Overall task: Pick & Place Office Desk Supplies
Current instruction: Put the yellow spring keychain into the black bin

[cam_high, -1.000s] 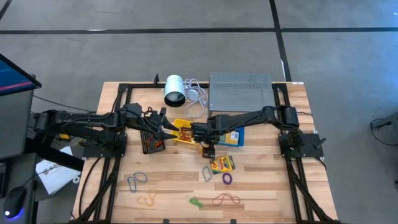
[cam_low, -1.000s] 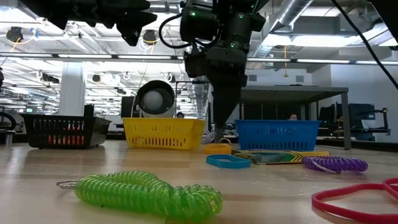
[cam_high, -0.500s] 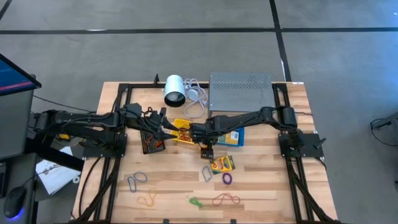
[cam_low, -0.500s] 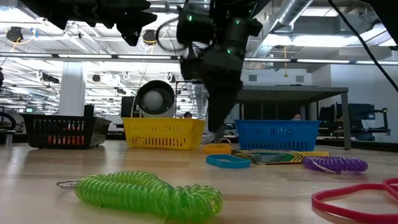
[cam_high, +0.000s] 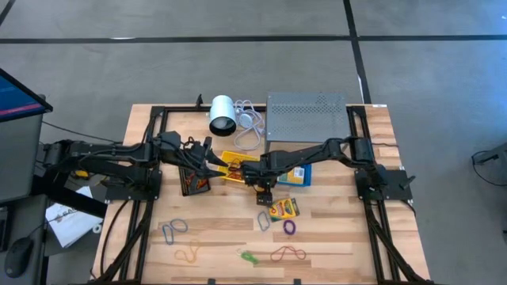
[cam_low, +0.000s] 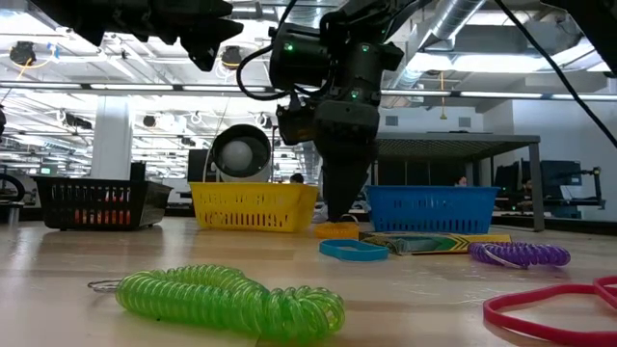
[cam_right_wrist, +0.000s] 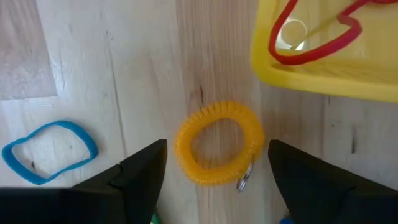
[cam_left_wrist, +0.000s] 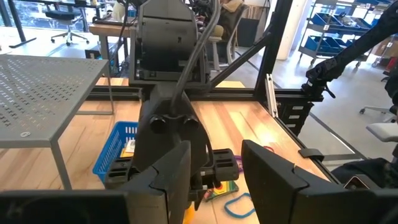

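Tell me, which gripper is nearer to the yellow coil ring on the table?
Right. The right gripper hangs directly above the yellow coil ring, fingers open on either side. The left gripper hovers farther away, over the yellow tray.

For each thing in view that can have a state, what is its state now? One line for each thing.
Right gripper: open, pointing down over the yellow coil ring.
Left gripper: fingers apart, holding nothing, waiting above the table.
Yellow coil ring: lying flat on the table, free, beside the yellow tray.
Yellow tray: holds a red band.
Blue band: lying flat, untouched.
Green coil: lying on the table.
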Action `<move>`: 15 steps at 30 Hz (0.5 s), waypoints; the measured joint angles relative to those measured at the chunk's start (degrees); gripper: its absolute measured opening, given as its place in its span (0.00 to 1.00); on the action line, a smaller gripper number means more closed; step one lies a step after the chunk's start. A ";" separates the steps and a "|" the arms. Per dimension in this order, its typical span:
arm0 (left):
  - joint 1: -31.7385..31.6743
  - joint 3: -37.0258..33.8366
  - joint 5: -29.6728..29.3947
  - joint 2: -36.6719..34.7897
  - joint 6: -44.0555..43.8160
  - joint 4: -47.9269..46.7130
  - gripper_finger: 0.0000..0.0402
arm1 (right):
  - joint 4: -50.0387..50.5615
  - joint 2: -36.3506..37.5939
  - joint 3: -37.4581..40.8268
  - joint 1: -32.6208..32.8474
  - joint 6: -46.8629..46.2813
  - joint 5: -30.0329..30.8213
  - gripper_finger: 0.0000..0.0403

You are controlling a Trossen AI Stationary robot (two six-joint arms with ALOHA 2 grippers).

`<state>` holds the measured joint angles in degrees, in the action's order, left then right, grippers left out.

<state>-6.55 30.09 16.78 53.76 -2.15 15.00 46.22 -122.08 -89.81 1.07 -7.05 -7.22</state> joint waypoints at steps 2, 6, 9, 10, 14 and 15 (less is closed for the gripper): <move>0.00 0.00 0.00 0.01 0.00 0.00 0.35 | -0.02 0.00 -0.01 0.04 0.02 0.02 0.65; 0.00 0.00 0.00 0.00 0.00 0.00 0.35 | -0.08 -0.76 -0.04 0.03 0.17 0.69 0.51; 0.00 0.00 0.00 0.00 0.00 -0.02 0.35 | 0.05 -1.09 0.01 -0.01 0.66 0.90 0.36; 0.00 0.00 0.00 0.02 0.00 -0.02 0.35 | -0.25 -1.04 -0.01 0.01 1.12 0.92 0.31; 0.00 0.00 0.00 0.00 0.00 -0.02 0.35 | -1.71 -1.03 -0.01 -0.11 1.16 1.18 0.11; 0.00 0.00 0.00 0.00 0.00 -0.01 0.35 | -1.74 -1.03 -0.02 -0.24 1.17 1.18 0.07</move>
<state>-6.55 30.09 16.78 53.76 -2.15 15.00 44.47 -123.11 -89.83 0.83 -5.88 -6.04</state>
